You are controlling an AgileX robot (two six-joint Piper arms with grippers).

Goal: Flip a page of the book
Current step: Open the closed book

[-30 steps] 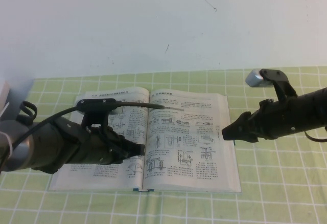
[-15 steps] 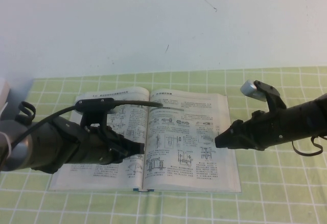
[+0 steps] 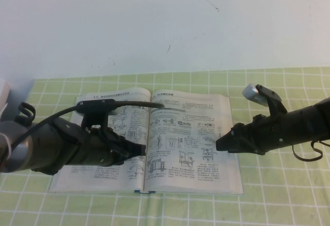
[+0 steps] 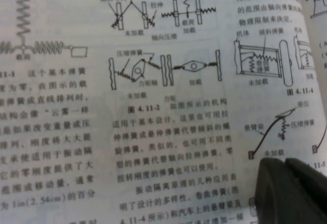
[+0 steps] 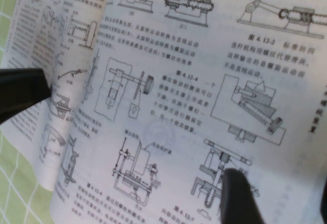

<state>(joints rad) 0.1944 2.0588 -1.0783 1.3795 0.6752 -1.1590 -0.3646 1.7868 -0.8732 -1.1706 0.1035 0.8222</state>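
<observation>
The book (image 3: 170, 180) lies open on the green checked cloth, its white leaves full of text and machine drawings. My left gripper (image 3: 140, 149) is shut, and its tips (image 4: 283, 165) rest on the left leaf close to the spine. My right gripper (image 3: 218, 144) hovers low over the outer part of the right-hand page (image 3: 198, 120). It is open. One finger (image 5: 236, 198) shows over a drawing on that page (image 5: 168, 106), the other only at the picture's border. Nothing is between them. The left gripper (image 5: 20, 93) shows beyond the spine in the right wrist view.
The green checked cloth (image 3: 278, 184) covers the table around the book. A white wall (image 3: 154, 25) stands close behind it. A pale object (image 3: 3, 96) sits at the far left edge. The left arm's black cable (image 3: 129, 103) arcs over the left leaf.
My right gripper has moved left and down, from beside the book's outer edge to just over the right-hand page. The left arm and the book have stayed still.
</observation>
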